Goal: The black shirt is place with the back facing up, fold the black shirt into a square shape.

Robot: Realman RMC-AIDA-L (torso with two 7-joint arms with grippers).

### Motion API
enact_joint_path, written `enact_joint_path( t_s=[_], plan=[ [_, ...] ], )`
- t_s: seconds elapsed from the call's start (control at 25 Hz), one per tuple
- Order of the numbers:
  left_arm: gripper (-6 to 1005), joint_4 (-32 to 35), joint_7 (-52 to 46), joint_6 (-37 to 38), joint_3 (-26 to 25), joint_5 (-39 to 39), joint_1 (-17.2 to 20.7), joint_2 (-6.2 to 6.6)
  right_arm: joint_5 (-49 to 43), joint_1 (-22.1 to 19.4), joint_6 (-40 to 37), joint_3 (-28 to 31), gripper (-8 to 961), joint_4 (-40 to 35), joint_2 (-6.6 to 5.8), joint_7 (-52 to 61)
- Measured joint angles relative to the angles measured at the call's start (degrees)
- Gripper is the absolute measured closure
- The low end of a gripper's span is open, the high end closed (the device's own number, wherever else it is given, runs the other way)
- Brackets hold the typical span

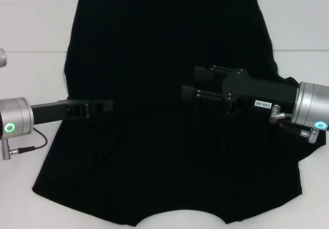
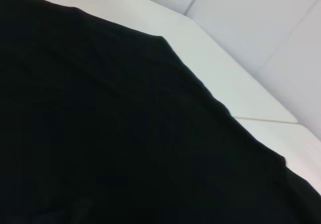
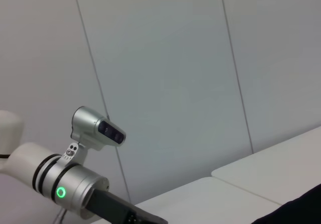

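The black shirt [image 1: 154,39] lies spread flat on the white table [image 1: 31,39], with its curved neckline at the near edge and its straight hem at the far side. My left gripper [image 1: 102,106] reaches in from the left over the shirt's left side at mid-height. My right gripper [image 1: 194,83] comes in from the right above the shirt's middle, open, with nothing between its fingers. Black shirt [image 2: 100,133] fabric fills most of the left wrist view. A corner of the shirt [image 3: 303,210] shows in the right wrist view.
White table surface [image 2: 220,68] surrounds the shirt on the left, right and far sides. A pale panelled wall [image 3: 175,73] stands behind. The left arm's silver wrist [image 3: 65,184] with a green ring shows in the right wrist view.
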Motion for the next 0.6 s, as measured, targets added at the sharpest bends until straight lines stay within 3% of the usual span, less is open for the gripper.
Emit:
enact_joint_path(
  t_s=[0.12,0.28,0.44,0.48,0.6],
  plan=[
    [715,0.03,0.16,2.6,0.22,-0.44,-0.24,0.03,0.04,-0.22,0.09,0.02,221,-0.39,-0.15,0.56],
    [609,-0.29,3.39,9.09,0.24,-4.67,-0.47,0.12,0.05,-0.62,1.06,0.6,224,-1.14,-0.92,4.3],
    [503,-2.05,8.76,12.42,0.29,-8.04,-0.58,0.01,-1.27,-1.41,2.84,0.21,226,-2.87,-2.78,14.38],
    [476,-4.99,15.42,14.29,0.44,-9.29,-1.19,-0.01,-2.03,-1.65,3.21,0.09,226,-3.45,-3.26,17.14],
    [325,-6.44,18.91,14.93,0.43,-9.41,-1.66,-0.02,-6.42,-2.38,4.71,0.26,226,-5.72,-4.94,27.23]
  ],
)
